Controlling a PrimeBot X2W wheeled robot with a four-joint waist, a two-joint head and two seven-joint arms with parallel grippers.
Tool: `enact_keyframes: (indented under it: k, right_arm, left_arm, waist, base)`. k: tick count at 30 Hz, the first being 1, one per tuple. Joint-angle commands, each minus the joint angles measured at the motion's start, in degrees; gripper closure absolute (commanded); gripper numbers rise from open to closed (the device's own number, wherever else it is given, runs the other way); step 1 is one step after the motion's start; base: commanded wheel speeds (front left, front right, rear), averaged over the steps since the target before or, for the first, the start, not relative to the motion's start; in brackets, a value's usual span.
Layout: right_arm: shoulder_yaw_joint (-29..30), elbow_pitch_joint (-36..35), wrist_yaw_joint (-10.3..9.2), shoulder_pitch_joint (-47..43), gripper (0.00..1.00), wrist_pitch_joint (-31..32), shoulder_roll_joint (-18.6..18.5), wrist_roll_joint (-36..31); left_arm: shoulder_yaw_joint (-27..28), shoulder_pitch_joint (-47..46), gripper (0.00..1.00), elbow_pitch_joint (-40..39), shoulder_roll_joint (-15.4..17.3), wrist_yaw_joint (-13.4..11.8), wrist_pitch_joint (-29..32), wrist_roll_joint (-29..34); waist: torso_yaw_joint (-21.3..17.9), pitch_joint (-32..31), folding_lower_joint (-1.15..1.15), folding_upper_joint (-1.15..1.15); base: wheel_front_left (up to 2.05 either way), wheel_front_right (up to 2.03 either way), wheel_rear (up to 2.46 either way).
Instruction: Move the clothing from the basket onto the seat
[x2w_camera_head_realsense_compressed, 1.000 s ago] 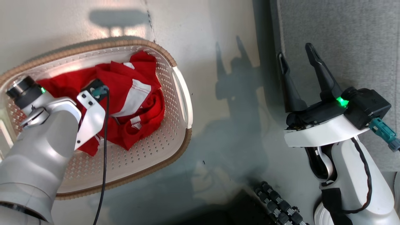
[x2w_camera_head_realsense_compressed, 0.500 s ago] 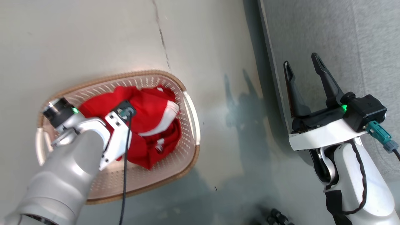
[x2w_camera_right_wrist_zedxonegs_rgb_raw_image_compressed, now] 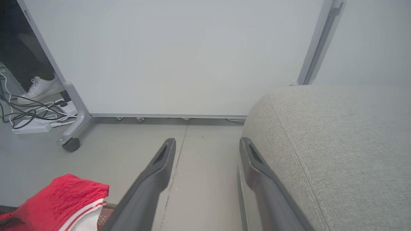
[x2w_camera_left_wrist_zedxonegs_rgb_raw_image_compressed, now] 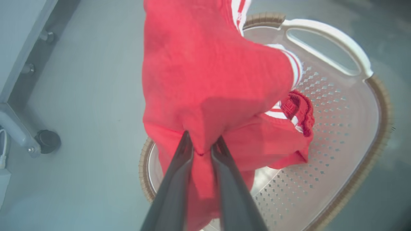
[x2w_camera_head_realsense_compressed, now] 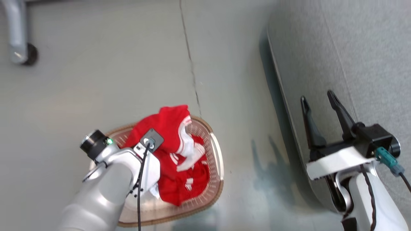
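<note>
Where the two dark fingers of the left gripper (x2w_camera_left_wrist_zedxonegs_rgb_raw_image_compressed: 201, 142) come nearly together, they pinch a fold of the clothing (x2w_camera_left_wrist_zedxonegs_rgb_raw_image_compressed: 208, 80), a bright red garment with white stripes. The garment hangs from this grip above the basket (x2w_camera_left_wrist_zedxonegs_rgb_raw_image_compressed: 346, 134), and more red fabric lies inside the basket, on its perforated bottom. The basket stands on the grey floor (x2w_camera_head_realsense_compressed: 112, 80), well apart from the seat (x2w_camera_head_realsense_compressed: 353, 48), which is at the robot's right side. The right gripper (x2w_camera_head_realsense_compressed: 317, 95) is near the rounded edge of the seat; its fingers stand wide apart and hold nothing. In the right wrist view a white partition (x2w_camera_right_wrist_zedxonegs_rgb_raw_image_compressed: 176, 57) stands on a small wheel (x2w_camera_right_wrist_zedxonegs_rgb_raw_image_compressed: 71, 145), with a white shoe (x2w_camera_right_wrist_zedxonegs_rgb_raw_image_compressed: 40, 88) and some cables (x2w_camera_right_wrist_zedxonegs_rgb_raw_image_compressed: 29, 112) near it.
</note>
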State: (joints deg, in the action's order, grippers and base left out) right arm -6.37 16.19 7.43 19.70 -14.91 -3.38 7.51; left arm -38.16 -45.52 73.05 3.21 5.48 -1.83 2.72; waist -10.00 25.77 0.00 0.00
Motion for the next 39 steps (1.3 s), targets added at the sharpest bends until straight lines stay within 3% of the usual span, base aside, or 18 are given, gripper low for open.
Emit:
enact_keyframes:
  k: [1, 9, 16, 24, 32, 39]
  right_arm:
    - [0.1, 0.3, 0.11, -0.9, 0.00, -0.3, -0.5, 0.2]
    - [-0.6, 2.4, 0.08, -5.8, 0.00, -0.3, -2.4, 1.6]
    - [-0.4, 2.9, 0.08, -8.9, 0.00, -0.3, -3.6, 2.1]
    - [-0.8, 3.2, 0.08, -11.3, 0.00, -0.3, -3.4, 2.4]
    - [-1.9, 3.6, 0.08, -12.8, 0.00, -0.3, -2.6, 2.8]
    - [-2.4, 4.1, 0.08, -12.9, 0.00, -0.3, -2.4, 2.9]
  left_arm:
    - [0.2, 0.7, 1.00, -0.2, 0.2, -0.2, -0.8, -0.6]
    - [0.5, 6.1, 1.00, -6.8, -0.3, -1.2, -11.0, -7.3]
    - [0.2, 7.9, 1.00, -16.4, -0.2, -3.5, -13.4, -14.6]
    - [7.0, 10.8, 1.00, -37.5, -0.1, -7.4, -13.3, -17.5]
    - [13.3, 13.8, 1.00, -59.4, -0.2, -11.3, -13.3, -15.4]
    - [9.4, 15.7, 1.00, -69.0, -0.2, -11.8, -13.3, -16.2]
  waist:
    - [2.6, -4.9, 0.00, 0.00]
    - [4.9, -13.8, 0.00, 0.00]
    - [6.7, -19.1, 0.00, 0.00]
    - [7.7, -22.7, 0.00, 0.00]
    - [7.4, -24.6, 0.00, 0.00]
    - [7.0, -24.9, 0.00, 0.00]
  base:
    - [0.00, 0.00, 0.00]
    - [0.00, 0.00, 0.00]
    - [0.00, 0.00, 0.00]
    - [0.00, 0.00, 0.00]
    - [0.00, 0.00, 0.00]
    - [0.00, 0.00, 0.00]
